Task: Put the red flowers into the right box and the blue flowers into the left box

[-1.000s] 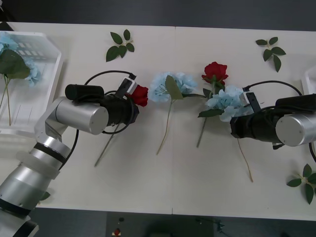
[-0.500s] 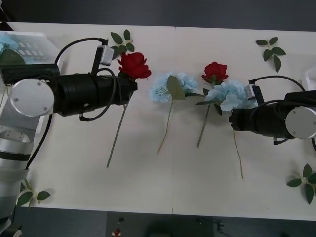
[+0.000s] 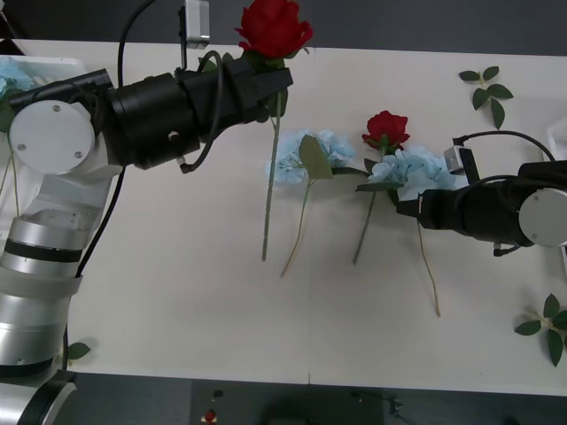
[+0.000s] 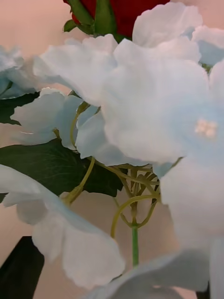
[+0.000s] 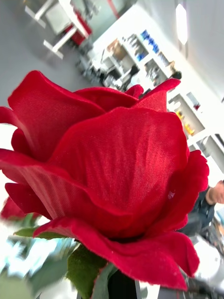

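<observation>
My left gripper (image 3: pixel 268 87) is raised above the table's far side, shut on a red flower (image 3: pixel 275 27) just under the bloom; the stem hangs down over the table. That rose (image 5: pixel 112 177) looms close in the left wrist view. My right gripper (image 3: pixel 403 205) sits low at the right, open at the stem of a blue flower (image 3: pixel 415 168), whose petals (image 4: pixel 140 103) crowd the right wrist view. A second red flower (image 3: pixel 386 130) and another blue flower (image 3: pixel 312 152) lie mid-table. The left box (image 3: pixel 49 66) peeks out behind my left arm. The right box (image 3: pixel 561 140) shows as a white rim.
Green leaf sprigs lie at the back right (image 3: pixel 487 88), the front right (image 3: pixel 549 328) and the front left edge (image 3: pixel 78 351). A blue flower (image 3: pixel 7 81) rests inside the left box. My raised left arm covers the table's back left.
My left gripper has lifted the red flower off the table and swung it up and to the right. My right gripper has shifted slightly, turning the blue flower's stem with it.
</observation>
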`<state>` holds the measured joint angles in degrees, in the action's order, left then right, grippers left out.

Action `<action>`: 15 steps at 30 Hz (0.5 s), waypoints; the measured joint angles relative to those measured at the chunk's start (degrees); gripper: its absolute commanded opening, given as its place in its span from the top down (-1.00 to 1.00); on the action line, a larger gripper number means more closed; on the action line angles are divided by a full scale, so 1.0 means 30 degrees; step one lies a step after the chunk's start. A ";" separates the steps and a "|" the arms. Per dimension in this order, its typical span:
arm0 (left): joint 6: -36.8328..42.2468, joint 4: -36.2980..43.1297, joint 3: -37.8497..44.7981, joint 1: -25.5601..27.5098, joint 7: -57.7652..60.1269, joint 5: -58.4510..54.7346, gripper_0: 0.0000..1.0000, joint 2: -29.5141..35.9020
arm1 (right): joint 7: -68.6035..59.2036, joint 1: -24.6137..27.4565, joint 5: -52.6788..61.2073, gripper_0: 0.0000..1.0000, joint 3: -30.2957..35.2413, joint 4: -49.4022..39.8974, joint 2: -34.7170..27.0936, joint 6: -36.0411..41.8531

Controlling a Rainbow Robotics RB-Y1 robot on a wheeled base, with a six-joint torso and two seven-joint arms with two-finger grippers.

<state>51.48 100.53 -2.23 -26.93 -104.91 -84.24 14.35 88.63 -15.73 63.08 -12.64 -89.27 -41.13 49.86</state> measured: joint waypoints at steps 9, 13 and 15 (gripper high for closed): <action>-0.6423 -0.0010 -0.4537 -0.0426 -0.0005 0.1388 1.00 -0.0914 | 0.0250 0.0000 0.8530 -1.00 0.0080 -0.0001 -0.3425 0.0582; -0.8410 -0.0028 -0.6387 -0.0426 -0.0006 0.1373 1.00 -0.0917 | 0.3125 0.0097 1.1065 -1.00 0.1100 -0.0002 -0.4791 0.1925; -0.8941 -0.0030 -0.6836 -0.0425 -0.0006 0.1091 1.00 -0.0920 | 0.4769 0.0372 1.2081 -1.00 0.2232 -0.0002 -0.5108 0.2971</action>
<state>24.66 100.44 -22.74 -28.21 -104.93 -80.97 11.59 102.94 -14.62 99.32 -5.94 -89.28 -56.45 58.77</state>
